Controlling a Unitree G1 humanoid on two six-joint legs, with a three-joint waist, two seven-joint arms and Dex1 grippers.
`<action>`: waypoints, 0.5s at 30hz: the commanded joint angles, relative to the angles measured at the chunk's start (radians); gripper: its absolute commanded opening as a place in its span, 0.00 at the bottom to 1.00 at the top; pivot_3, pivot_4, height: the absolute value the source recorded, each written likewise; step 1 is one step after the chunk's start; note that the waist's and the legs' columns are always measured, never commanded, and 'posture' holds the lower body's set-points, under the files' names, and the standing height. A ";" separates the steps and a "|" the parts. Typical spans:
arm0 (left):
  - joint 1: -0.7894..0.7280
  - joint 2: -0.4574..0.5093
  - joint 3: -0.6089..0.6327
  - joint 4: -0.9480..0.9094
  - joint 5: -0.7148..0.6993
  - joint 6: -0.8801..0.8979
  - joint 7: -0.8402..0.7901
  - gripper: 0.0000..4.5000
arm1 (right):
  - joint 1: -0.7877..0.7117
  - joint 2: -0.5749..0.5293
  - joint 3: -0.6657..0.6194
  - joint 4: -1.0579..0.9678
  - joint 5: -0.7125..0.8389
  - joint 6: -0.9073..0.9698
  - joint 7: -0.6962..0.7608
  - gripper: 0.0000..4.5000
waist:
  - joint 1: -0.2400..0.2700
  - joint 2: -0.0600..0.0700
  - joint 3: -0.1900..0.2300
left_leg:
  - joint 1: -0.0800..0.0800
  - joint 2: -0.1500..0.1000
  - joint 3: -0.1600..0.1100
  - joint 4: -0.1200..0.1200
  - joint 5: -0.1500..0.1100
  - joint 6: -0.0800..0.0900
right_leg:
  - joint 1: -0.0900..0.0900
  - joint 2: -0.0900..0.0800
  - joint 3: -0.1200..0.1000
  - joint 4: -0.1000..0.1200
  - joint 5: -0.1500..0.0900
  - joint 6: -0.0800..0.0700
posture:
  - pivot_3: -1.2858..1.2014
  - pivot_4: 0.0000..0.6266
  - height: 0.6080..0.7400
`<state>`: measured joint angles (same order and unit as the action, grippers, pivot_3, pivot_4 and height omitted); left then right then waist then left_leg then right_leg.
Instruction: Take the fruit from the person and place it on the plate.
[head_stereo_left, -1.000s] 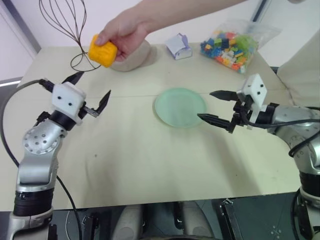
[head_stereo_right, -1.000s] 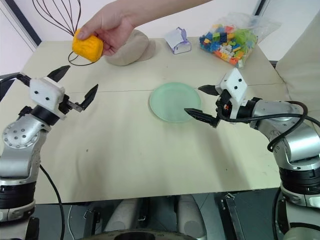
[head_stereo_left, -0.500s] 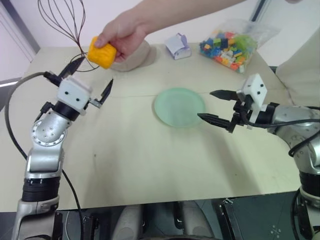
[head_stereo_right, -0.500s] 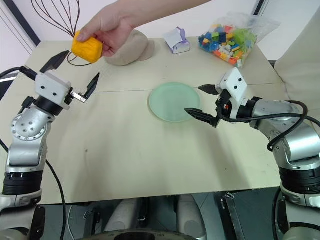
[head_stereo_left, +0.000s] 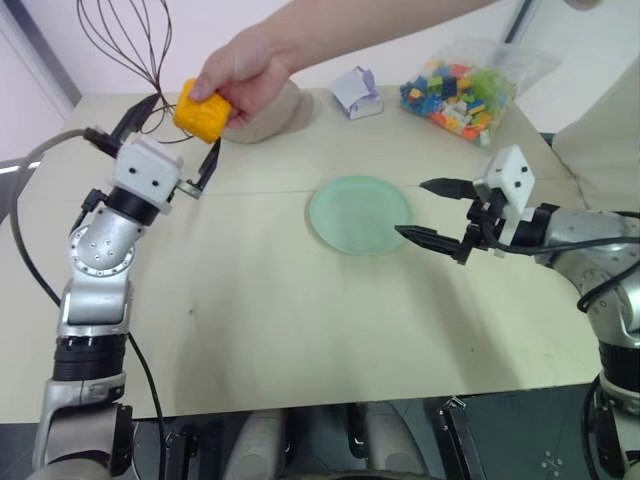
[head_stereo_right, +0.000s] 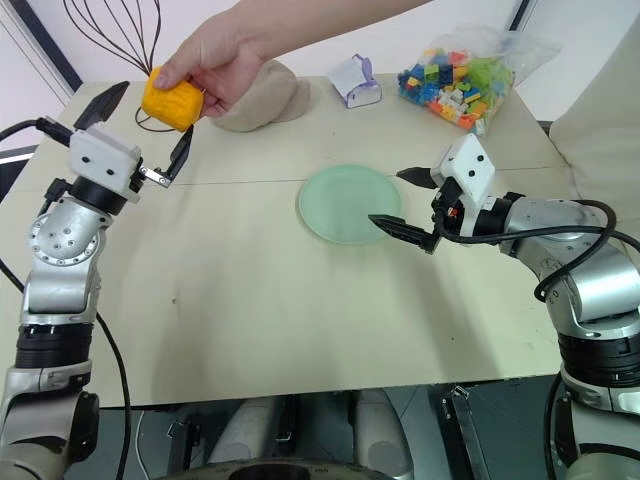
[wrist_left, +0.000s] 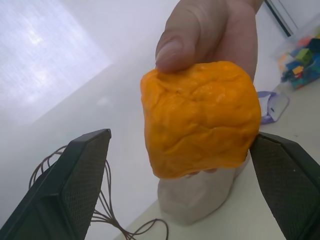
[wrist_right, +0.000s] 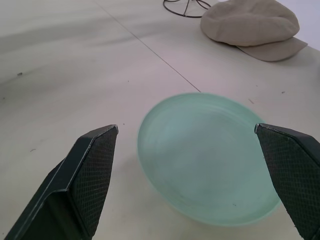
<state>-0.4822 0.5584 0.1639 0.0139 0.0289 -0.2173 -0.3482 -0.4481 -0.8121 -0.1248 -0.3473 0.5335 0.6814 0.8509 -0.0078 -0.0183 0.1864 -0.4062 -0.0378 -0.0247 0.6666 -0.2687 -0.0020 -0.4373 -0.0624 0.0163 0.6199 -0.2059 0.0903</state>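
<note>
The small, bumpy-skinned yellow-orange toy fruit (head_stereo_left: 202, 117) was held in the air above the far left part of the beige table (head_stereo_left: 260, 310), pinched from above by the person's bare hand (head_stereo_left: 245, 70), whose forearm reached in from the far side. The left gripper (head_stereo_left: 166, 136) stood raised just under and around the fruit, its two black fingers spread wide with one on each side of it; in the left wrist view a gap showed between the fruit (wrist_left: 200, 117) and the left finger, so nothing was clamped. The round, flat, pale mint-green plate (head_stereo_left: 360, 214) lay bare near the middle of the table. The right gripper (head_stereo_left: 432, 211) hovered at the plate's right edge, jaws wide apart and empty. A rounded beige cap (head_stereo_right: 258, 98) and a dark wire whisk (head_stereo_left: 135, 50) lay by the far edge behind the fruit. A clear bag of multicoloured building bricks (head_stereo_left: 462, 92) sat at the far right corner.
</note>
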 joint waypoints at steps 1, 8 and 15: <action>-0.031 -0.003 -0.009 0.024 0.015 -0.043 0.017 1.00 | -0.016 -0.010 -0.019 -0.025 0.004 -0.013 -0.003 1.00 | 0.000 0.000 0.000 | 0.000 0.000 0.000 0.000 0.000 0.000 | 0.000 0.000 0.000 0.000 0.000 0.000 | 0.52 0.24 1.00; -0.060 -0.017 -0.027 0.095 0.027 -0.086 0.032 1.00 | -0.011 -0.012 -0.025 -0.032 0.004 -0.011 -0.010 1.00 | 0.000 0.000 0.000 | 0.000 0.000 0.000 0.000 0.000 0.000 | 0.000 0.000 0.000 0.001 0.000 0.000 | 0.52 0.24 1.00; -0.100 -0.035 -0.042 0.164 0.034 -0.124 0.039 0.94 | -0.006 -0.015 -0.028 -0.034 0.004 -0.014 -0.013 1.00 | 0.000 0.000 0.000 | 0.000 0.000 0.000 0.000 0.000 0.000 | 0.000 0.000 0.000 0.001 0.000 0.000 | 0.52 0.24 1.00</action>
<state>-0.5550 0.5195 0.1261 0.1884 0.0585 -0.3166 -0.3211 -0.4474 -0.8127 -0.1252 -0.3495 0.5335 0.6814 0.8406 -0.0076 -0.0183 0.1864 -0.4061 -0.0380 -0.0247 0.6668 -0.2687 -0.0020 -0.4374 -0.0625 0.0162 0.6206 -0.2057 0.0906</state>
